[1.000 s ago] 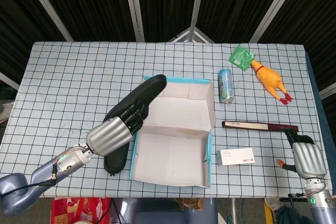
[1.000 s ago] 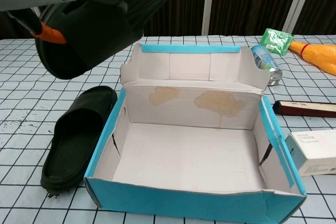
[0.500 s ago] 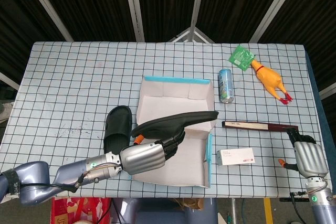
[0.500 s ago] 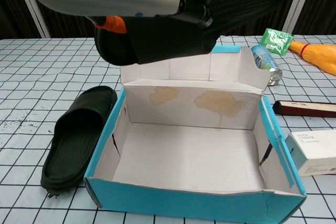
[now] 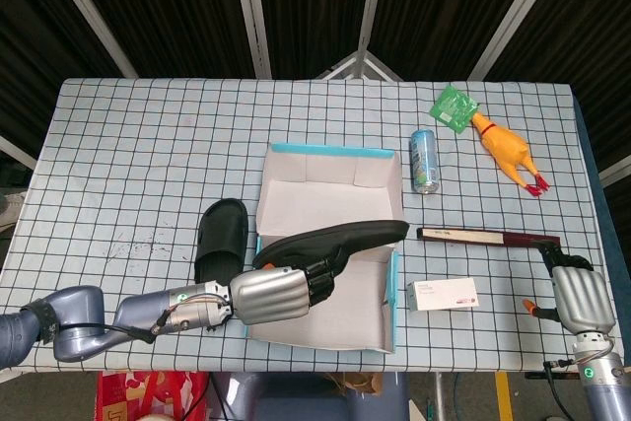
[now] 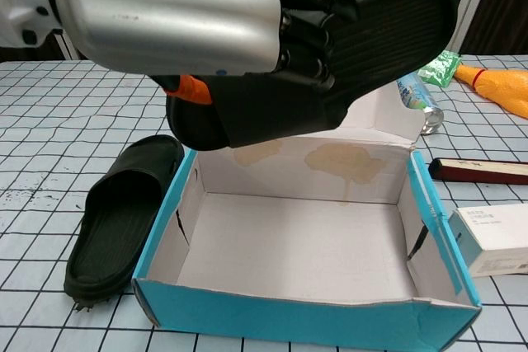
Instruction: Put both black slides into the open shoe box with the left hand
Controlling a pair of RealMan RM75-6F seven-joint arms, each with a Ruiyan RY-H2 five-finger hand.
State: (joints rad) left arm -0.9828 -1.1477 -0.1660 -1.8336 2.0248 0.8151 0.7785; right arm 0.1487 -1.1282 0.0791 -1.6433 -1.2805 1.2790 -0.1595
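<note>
Black slide [image 5: 340, 236] gripped at the strap end by the left hand [image 5: 281, 292], fingers wrapped round it, strap and footbed facing the chest camera and heel reaching across toward the far right of the open shoe box [image 5: 379, 338]. Held above the box floor, not touching it in the chest view, tilted with the heel higher than the toe. Probably carried this way so the long body lines up with the long side of the box and can drop in flat; lowering and releasing judged as the step in hand.

Second black slide [image 5: 219, 242] lying flat on the desk [image 5: 128, 155], just beside the left wall of the box, strap side up, not yet picked. Half the task therefore left, at best.

Right hand [image 5: 578, 300] parked near the desk's right front corner, well apart from the box, holding nothing visible; fingers seen only from behind, so impossible to tell whether spread or curled.

Around: blue drink can [image 5: 424, 161] lying just past the box's right rear corner, green packet [image 5: 454, 106] and rubber chicken [image 5: 509, 152] further back right, a dark folded fan [image 5: 488, 237] to the right of the box, a small white carton [image 5: 442, 294] near its front right corner. None of these between slide and box. Only obstacles likely: the upright lid flap [image 6: 375, 117] at the back and the side walls, which the heel could catch on the way down.
</note>
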